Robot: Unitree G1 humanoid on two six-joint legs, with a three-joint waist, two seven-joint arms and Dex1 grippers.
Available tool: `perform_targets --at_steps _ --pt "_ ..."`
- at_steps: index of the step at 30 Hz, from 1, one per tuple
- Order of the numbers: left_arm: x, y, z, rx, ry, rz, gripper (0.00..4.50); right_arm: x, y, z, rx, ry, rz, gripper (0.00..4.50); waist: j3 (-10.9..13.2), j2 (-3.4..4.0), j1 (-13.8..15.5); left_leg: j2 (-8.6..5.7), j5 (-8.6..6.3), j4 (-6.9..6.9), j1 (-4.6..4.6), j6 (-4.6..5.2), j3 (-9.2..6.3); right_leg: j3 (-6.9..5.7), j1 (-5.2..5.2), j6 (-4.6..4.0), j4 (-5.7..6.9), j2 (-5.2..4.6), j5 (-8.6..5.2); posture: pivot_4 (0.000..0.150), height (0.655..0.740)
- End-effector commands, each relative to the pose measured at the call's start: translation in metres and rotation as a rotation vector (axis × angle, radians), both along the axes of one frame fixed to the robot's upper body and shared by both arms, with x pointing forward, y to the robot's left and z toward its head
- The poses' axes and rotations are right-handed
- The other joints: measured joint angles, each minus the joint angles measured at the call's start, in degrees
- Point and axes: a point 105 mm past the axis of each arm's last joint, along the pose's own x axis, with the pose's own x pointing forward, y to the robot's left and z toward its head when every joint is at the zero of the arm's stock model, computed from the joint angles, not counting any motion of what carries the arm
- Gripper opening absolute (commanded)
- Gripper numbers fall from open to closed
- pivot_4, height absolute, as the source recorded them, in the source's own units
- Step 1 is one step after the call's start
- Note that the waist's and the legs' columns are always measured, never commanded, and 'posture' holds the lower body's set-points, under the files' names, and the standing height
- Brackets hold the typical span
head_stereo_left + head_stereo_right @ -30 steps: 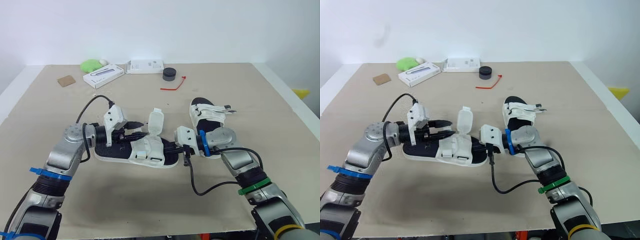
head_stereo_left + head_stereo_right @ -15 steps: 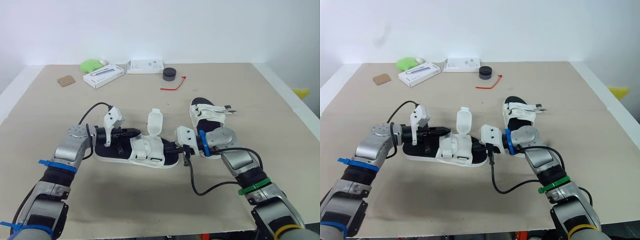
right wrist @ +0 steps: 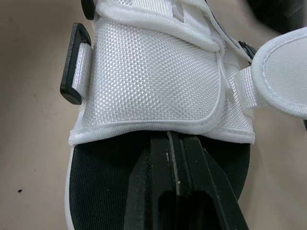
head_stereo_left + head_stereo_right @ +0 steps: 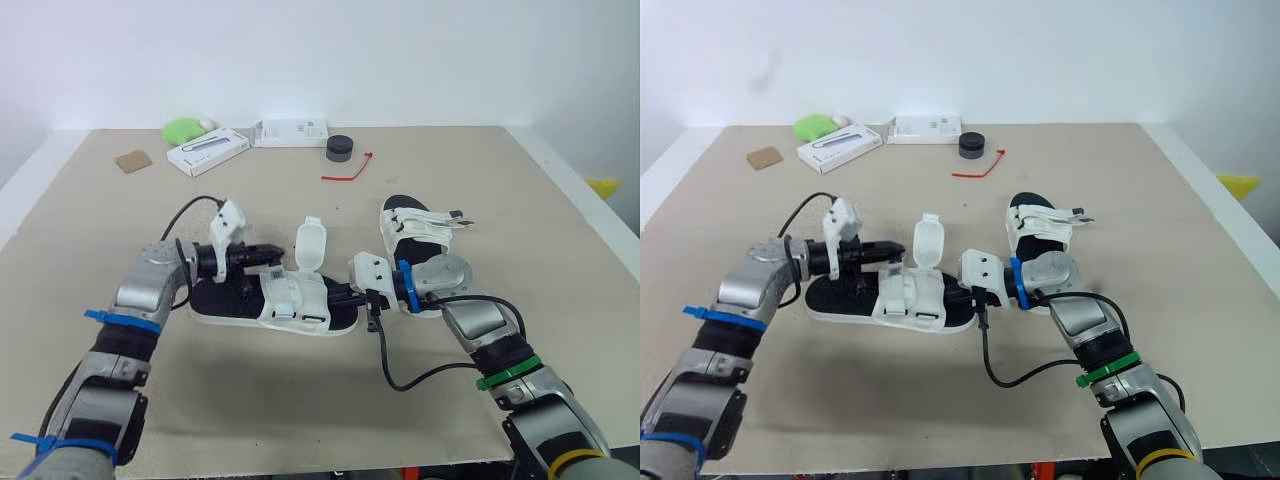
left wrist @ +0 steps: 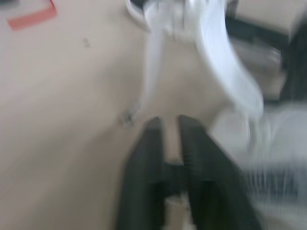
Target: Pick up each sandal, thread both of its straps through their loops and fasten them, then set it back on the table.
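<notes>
Right wrist view: the right gripper's (image 3: 171, 138) jaws are clenched, resting on the near sandal's (image 4: 275, 305) toe end on the desk (image 4: 300, 400). The left gripper (image 4: 268, 252), jaws narrowly parted and empty, sits beside that sandal's upright strap (image 4: 310, 243). We recommend pinching the strap tip squarely before threading.
</notes>
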Motion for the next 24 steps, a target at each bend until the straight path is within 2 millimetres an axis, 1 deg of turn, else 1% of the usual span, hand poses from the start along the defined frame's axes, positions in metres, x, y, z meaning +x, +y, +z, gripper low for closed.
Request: perform_targets --at_steps 1,3,6,8,11,13,16,19,21,24 --pt "-0.013 -0.009 0.019 -0.156 0.205 -0.081 2.07 0.001 0.000 -0.004 -0.020 0.000 -0.008 0.00 0.00 0.00 -0.02 0.00 -0.01 0.00 0.00 0.01 0.00 0.00 0.00 0.01 0.00 0.01 -0.01 0.150 0.7400" --pt "-0.016 -0.012 0.022 -0.212 0.340 -0.092 3.06 0.000 0.000 -0.004 -0.018 -0.002 -0.007 0.00 0.00 0.00 -0.07 0.00 -0.02 0.00 0.00 0.03 -0.01 0.02 0.00 0.09 0.01 0.01 -0.05 0.150 0.7400" --pt "-0.012 -0.016 0.024 -0.294 0.531 -0.049 4.44 0.000 0.000 -0.004 -0.018 -0.003 -0.009 0.00 0.00 -0.01 0.01 -0.01 -0.01 0.03 -0.01 0.03 -0.08 -0.02 0.00 0.18 0.01 0.00 -0.11 0.150 0.7400" --pt "-0.009 -0.016 0.028 -0.353 0.617 -0.026 4.44 0.000 0.000 -0.005 -0.018 -0.004 -0.010 0.00 0.00 0.00 -0.05 -0.01 -0.01 0.06 -0.01 0.02 -0.08 -0.02 0.01 0.19 0.03 0.00 -0.10 0.150 0.7400" --pt "0.003 -0.013 0.035 -0.472 0.714 0.034 4.44 0.000 -0.002 -0.005 -0.021 -0.004 -0.012 0.00 0.00 0.00 -0.03 0.00 0.00 0.06 0.02 0.00 -0.09 -0.02 0.01 0.17 0.05 0.00 -0.09 0.150 0.7400" --pt "0.010 -0.012 0.036 -0.536 0.780 0.064 4.44 0.000 -0.002 -0.005 -0.022 -0.005 -0.013 0.00 0.00 0.00 -0.01 -0.01 0.02 0.05 0.03 -0.03 -0.11 -0.03 0.01 -0.02 0.06 -0.01 0.03 0.150 0.7400" --pt "0.017 -0.014 0.031 -0.577 0.866 0.114 4.44 0.000 -0.002 -0.005 -0.023 -0.007 -0.013 0.00 0.00 0.00 -0.02 -0.05 0.04 0.05 0.03 -0.09 -0.12 -0.05 0.01 -0.04 0.06 -0.09 0.04 0.150 0.7400" --pt "0.025 -0.021 0.020 -0.650 0.978 0.150 4.44 0.001 -0.001 -0.004 -0.022 -0.009 -0.012 0.00 0.00 -0.01 0.01 -0.12 0.07 0.04 0.03 -0.21 -0.14 -0.09 0.01 -0.03 0.07 -0.22 0.07 0.150 0.7400" --pt "0.026 -0.025 0.016 -0.671 1.029 0.156 4.44 0.001 -0.002 -0.004 -0.023 -0.011 -0.013 0.00 -0.01 -0.01 -0.04 -0.17 0.10 0.04 0.03 -0.29 -0.13 -0.11 0.01 0.00 0.06 -0.30 0.11 0.150 0.7400" --pt "0.024 -0.030 0.017 -0.667 1.049 0.140 4.44 0.001 -0.002 -0.005 -0.028 -0.014 -0.013 0.00 0.00 -0.01 -0.06 -0.16 0.13 0.03 0.05 -0.45 -0.11 -0.11 0.01 0.00 0.06 -0.29 0.15 0.150 0.7400"
